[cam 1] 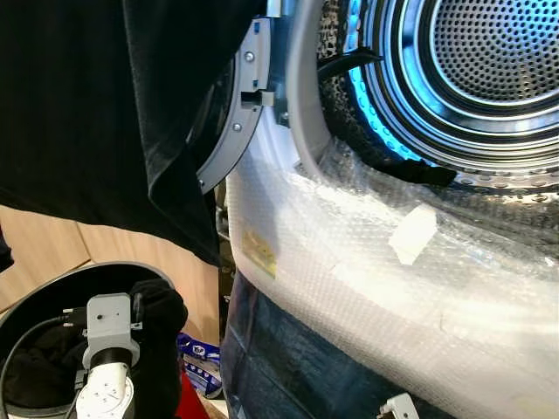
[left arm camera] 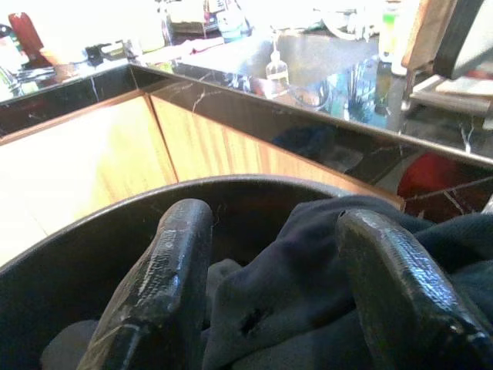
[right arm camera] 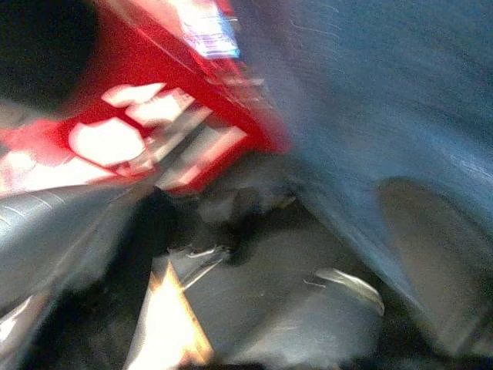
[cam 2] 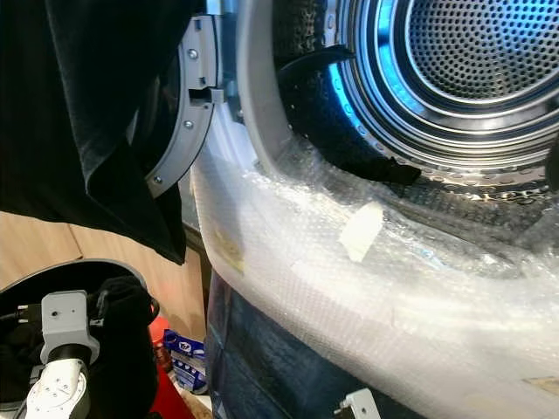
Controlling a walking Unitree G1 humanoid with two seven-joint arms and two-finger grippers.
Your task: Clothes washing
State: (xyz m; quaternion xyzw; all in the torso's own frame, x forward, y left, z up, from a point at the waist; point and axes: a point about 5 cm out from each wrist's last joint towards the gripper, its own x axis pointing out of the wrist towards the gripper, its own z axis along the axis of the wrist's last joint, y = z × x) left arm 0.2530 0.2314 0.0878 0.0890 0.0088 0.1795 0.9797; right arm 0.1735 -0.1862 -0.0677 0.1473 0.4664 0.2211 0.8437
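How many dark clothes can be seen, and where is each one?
3, perhaps more hidden. One black garment hangs over the washer door. One dark cloth lies in the black basket between the left gripper's fingers. Jeans hang below the washer front.

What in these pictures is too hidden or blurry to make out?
- Right gripper: the right wrist view is motion-blurred, so its fingers cannot be judged.
- Washer door: in the head views, a hanging black garment hides most of it.
- Basket contents: in the left wrist view, dark clothes and the left gripper cover what lies beneath.
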